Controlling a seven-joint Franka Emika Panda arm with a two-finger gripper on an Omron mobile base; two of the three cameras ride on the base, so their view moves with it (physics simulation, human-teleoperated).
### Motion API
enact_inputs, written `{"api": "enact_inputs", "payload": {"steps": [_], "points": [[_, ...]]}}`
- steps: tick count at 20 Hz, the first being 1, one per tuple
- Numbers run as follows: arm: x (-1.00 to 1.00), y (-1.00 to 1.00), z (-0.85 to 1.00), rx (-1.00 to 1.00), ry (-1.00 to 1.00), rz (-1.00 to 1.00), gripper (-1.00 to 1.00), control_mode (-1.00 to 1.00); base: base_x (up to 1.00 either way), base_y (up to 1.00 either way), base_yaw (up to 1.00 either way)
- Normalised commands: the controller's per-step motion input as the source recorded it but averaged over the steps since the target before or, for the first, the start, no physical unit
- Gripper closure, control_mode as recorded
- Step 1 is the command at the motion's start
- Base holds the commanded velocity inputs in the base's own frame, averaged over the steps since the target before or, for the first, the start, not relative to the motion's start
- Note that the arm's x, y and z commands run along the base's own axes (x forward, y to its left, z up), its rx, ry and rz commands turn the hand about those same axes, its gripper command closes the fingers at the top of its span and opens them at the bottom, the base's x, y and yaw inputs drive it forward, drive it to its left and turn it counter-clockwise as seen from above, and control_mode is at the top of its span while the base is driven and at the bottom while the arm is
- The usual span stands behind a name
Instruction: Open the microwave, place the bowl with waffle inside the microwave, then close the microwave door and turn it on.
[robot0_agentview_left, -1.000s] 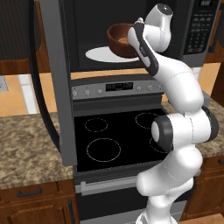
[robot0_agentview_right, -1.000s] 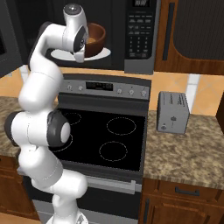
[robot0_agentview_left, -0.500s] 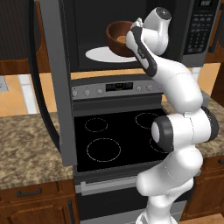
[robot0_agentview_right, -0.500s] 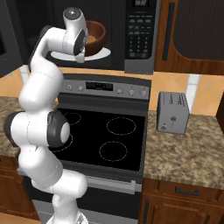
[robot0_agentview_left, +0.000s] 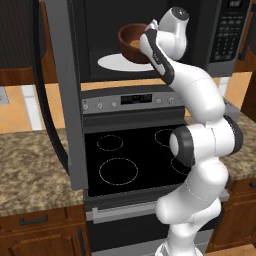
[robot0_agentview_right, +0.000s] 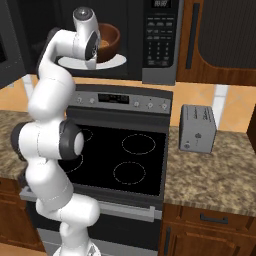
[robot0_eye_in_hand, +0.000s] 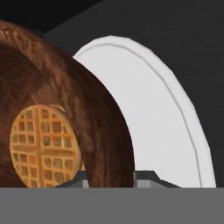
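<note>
Right at the bowl rim, the gripper has its fingers clamped on the wall, waffle lying flat inside. Bowl's above the turntable plate, inside the microwave with its door swung open.

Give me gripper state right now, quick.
Gripper: closed on the rim of the bowl, fingers either side of the wall; bowl with the waffle is over the turntable plate in the microwave.
</note>
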Motion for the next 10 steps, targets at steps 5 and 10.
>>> {"api": "enact_inputs", "payload": {"steps": [5,10], "points": [[0.15,0.19,-0.6,0.0,0.07,0.0,1.0,-1.0,0.0,0.0,0.0],[0.08,0.14,-0.67,0.0,0.0,0.0,1.0,-1.0,0.0,0.0,0.0]]}}
